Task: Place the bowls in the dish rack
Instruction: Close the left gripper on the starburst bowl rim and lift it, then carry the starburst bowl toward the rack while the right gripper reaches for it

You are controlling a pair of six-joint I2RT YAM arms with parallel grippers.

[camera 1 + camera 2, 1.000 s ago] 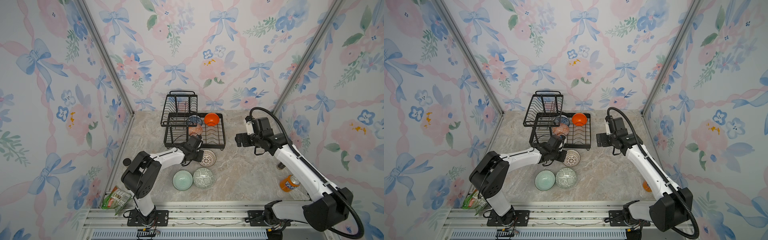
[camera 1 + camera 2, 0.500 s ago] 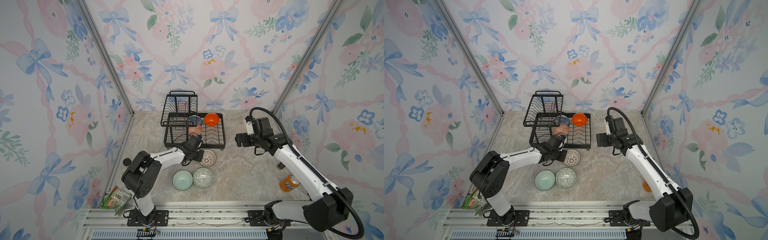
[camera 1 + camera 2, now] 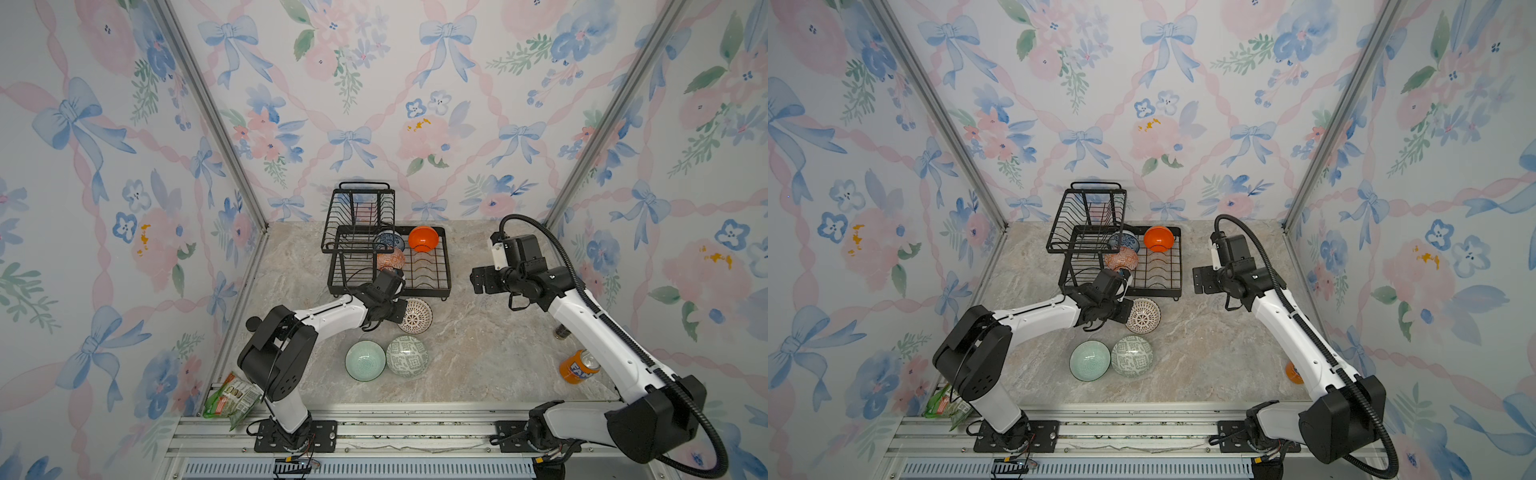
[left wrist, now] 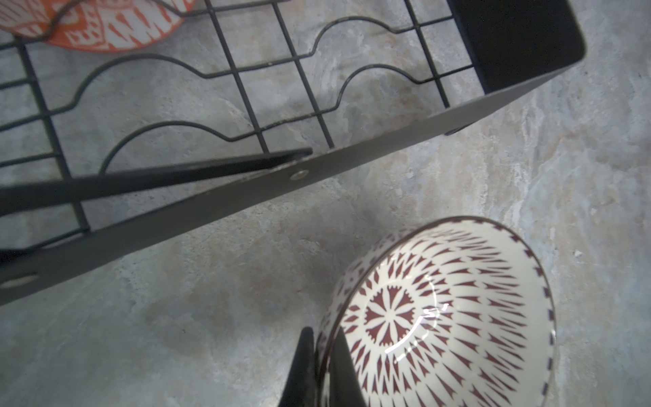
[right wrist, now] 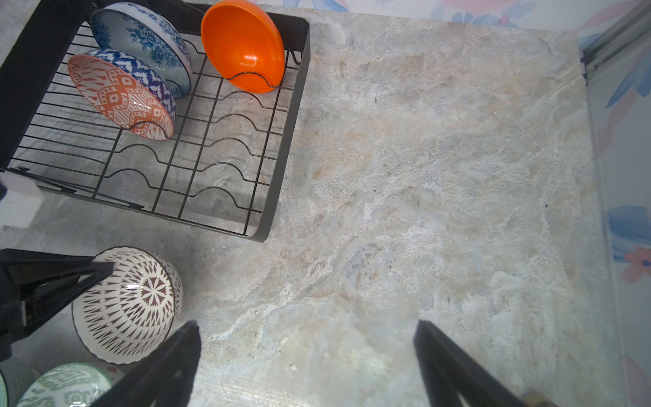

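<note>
In both top views the left end effector (image 3: 397,311) clamps the rim of the white lattice bowl (image 3: 415,316), tipped on the counter (image 3: 478,353) just before the dish rack (image 3: 441,286). The right end effector (image 3: 478,281) hangs beside the rack. Left wrist view: fingers (image 4: 301,370) pinch the bowl's wall. Right wrist view: that arm's jaws gape wide, empty. The grasp looks complete; next, a lift over the rack's rim into a free slot. The left arm has shifted slightly since a second earlier.
</note>
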